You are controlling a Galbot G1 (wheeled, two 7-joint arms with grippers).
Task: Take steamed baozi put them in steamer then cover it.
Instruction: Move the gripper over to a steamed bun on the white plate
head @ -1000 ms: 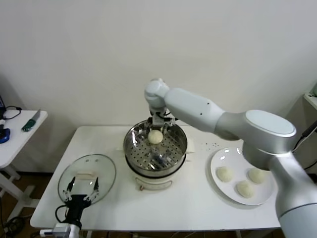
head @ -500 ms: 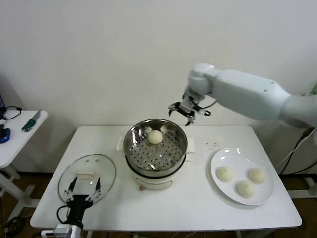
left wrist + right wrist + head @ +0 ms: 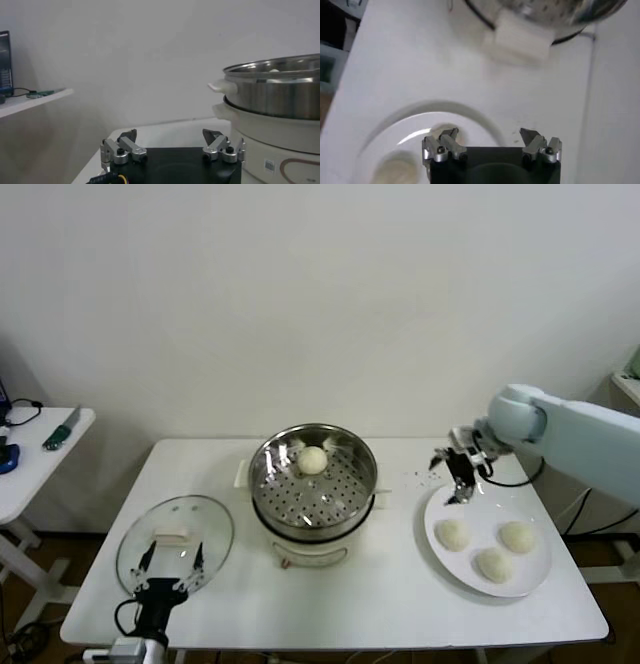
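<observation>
A side table (image 3: 40, 454) stands off the worktop's (image 3: 330, 599) left edge. Left hand (image 3: 160, 569), fingers spread, hangs over the lid (image 3: 175, 539) near the front-left corner. Mid-worktop, the steamer (image 3: 314, 484) holds one bun (image 3: 313, 460). Right hand (image 3: 455, 469), spread and empty, hovers over the plate (image 3: 488, 536) near the right edge, carrying three buns (image 3: 453, 533).

— What carries everything here?
— A white counter (image 3: 330, 594), set against a plain pale wall (image 3: 300, 294).

— And to the right side of it?
— A flat white plate (image 3: 445, 509) rests near the counter's right end.

— Anything beyond the counter?
— A smaller white side table (image 3: 35, 459) stands apart at the left, bearing a green-handled tool (image 3: 60, 431), a blue object (image 3: 8, 456) at its edge and a dark cable (image 3: 22, 409).
</observation>
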